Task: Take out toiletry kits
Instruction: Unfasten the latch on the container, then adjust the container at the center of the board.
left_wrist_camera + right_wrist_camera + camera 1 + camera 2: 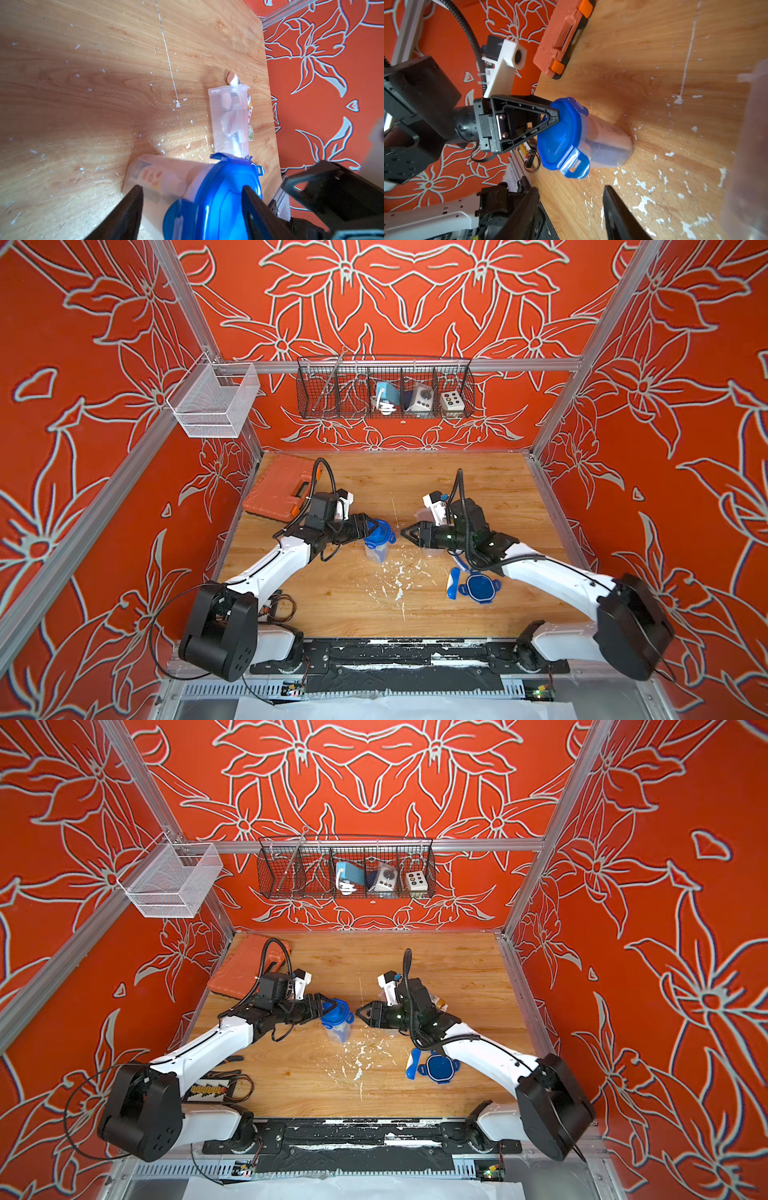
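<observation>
Blue lid [379, 532] tops the jar [376, 551]: opening stage. Left pincer [192, 188] straddles it, apart; right pincer [572, 189] apart, empty. Next, probably: unclip, lift.

Twin arms, white shells over black joints — the left arm [274, 564] and right arm [552, 576] share one build. In a top view, the left shoulder housing [220, 635], bulky and black at 7 o'clock, is dotted with small round holes; the right shoulder housing [631, 626] sits at 4 o'clock. Ribbed black conduit [318, 462] tops each wrist beside a white camera bracket [345, 498]. The right wrist view shows the left gripper [553, 110] — a triangular black finger frame with silver screws [502, 117].
</observation>
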Action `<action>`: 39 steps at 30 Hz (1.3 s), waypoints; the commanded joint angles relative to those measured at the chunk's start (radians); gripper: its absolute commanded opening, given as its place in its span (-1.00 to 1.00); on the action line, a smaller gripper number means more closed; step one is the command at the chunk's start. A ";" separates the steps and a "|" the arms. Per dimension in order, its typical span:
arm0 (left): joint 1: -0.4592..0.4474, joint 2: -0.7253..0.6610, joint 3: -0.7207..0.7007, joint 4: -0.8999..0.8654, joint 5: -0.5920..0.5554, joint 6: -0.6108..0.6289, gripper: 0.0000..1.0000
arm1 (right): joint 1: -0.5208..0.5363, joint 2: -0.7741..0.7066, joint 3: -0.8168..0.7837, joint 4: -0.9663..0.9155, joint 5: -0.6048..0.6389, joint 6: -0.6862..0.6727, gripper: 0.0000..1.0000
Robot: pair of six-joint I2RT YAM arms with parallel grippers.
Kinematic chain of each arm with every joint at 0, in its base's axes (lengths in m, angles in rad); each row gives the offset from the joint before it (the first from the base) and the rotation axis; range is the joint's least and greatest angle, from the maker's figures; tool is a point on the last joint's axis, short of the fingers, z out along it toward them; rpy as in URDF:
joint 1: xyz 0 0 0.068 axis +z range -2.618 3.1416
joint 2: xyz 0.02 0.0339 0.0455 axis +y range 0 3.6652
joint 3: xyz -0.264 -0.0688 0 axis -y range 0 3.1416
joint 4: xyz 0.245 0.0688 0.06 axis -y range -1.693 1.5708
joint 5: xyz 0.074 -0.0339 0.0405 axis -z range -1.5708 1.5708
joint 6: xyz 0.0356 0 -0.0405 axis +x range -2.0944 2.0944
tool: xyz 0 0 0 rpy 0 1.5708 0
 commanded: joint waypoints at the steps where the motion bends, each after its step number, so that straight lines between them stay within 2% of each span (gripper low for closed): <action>1: -0.014 0.014 0.010 -0.110 0.000 0.009 0.44 | 0.060 -0.011 0.019 -0.344 0.194 -0.147 0.18; 6: -0.017 0.019 0.004 -0.092 0.022 0.024 0.46 | 0.150 0.075 0.114 -0.404 0.275 -0.200 0.24; 13: -0.017 0.024 0.001 -0.101 0.005 0.045 0.45 | 0.204 0.192 0.229 -0.404 0.341 -0.212 0.28; 23: -0.017 0.029 0.007 -0.123 -0.017 0.069 0.43 | 0.203 0.284 0.348 -0.450 0.448 -0.199 0.29; 39: -0.017 -0.017 -0.036 -0.141 -0.017 0.073 0.44 | 0.128 0.369 0.480 -0.483 0.427 -0.208 0.28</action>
